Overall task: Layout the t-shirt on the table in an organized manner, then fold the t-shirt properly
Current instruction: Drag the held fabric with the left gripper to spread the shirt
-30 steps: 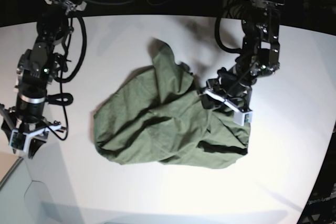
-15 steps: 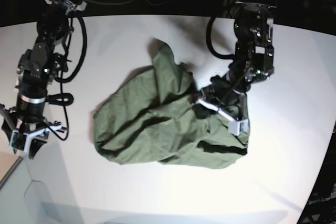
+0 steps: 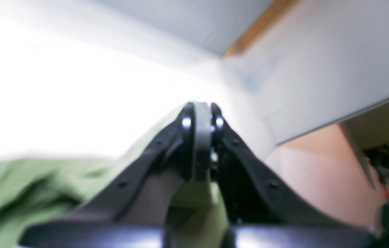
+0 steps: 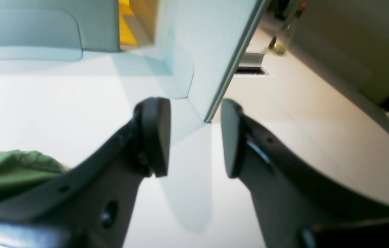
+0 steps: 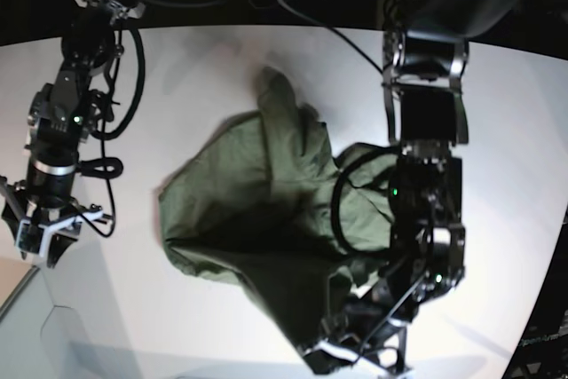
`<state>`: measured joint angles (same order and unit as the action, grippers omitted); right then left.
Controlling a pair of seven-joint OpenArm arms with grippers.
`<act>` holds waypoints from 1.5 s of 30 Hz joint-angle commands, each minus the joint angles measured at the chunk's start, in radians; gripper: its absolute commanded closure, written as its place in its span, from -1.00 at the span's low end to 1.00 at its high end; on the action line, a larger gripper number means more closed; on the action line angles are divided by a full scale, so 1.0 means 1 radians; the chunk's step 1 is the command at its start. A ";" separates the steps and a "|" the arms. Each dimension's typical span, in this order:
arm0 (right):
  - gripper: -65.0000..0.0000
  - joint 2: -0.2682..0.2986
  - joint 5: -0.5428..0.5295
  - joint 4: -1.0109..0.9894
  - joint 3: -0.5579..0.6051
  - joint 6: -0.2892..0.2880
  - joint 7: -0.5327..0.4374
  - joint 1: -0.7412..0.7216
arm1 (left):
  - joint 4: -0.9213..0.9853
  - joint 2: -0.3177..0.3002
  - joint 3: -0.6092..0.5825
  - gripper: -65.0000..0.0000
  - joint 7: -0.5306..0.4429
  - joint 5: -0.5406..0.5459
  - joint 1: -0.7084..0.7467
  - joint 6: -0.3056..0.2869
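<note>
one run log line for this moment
left gripper: shut on t-shirt, edge lifted | right gripper: open, empty | table: shirt still bunched

T-shirt [image 5: 266,210] crumpled mid-table [image 5: 204,59], one edge stretched toward 5 o'clock, pinched by left gripper [image 5: 355,352]. Right gripper [image 5: 40,241] at 9 o'clock, off cloth.

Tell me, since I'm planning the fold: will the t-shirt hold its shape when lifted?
Probably not: the t-shirt drapes and stretches from the left gripper. Its wrinkles suggest soft, light fabric, likely dragging across the table.
</note>
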<state>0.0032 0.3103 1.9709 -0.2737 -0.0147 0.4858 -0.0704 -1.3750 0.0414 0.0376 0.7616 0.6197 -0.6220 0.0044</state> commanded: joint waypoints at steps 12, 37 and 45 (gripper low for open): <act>0.24 0.008 0.008 0.021 -0.005 0.002 -0.029 0.002 | 0.774 0.096 -0.310 0.99 -0.548 0.004 -0.511 -0.001; 0.25 0.004 0.008 0.026 -0.071 0.002 -0.029 0.039 | 0.945 0.048 -0.370 -0.04 -0.719 0.013 -0.462 0.004; 0.24 0.005 0.003 0.026 -0.045 0.002 -0.037 0.083 | 0.513 -0.150 -0.333 -0.04 -0.589 0.015 -0.170 0.007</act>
<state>0.0025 0.3096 1.9774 -0.3195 -0.0143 0.4786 0.0250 -0.8444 -0.1154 -0.2974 0.2062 0.6331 -0.7494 0.0216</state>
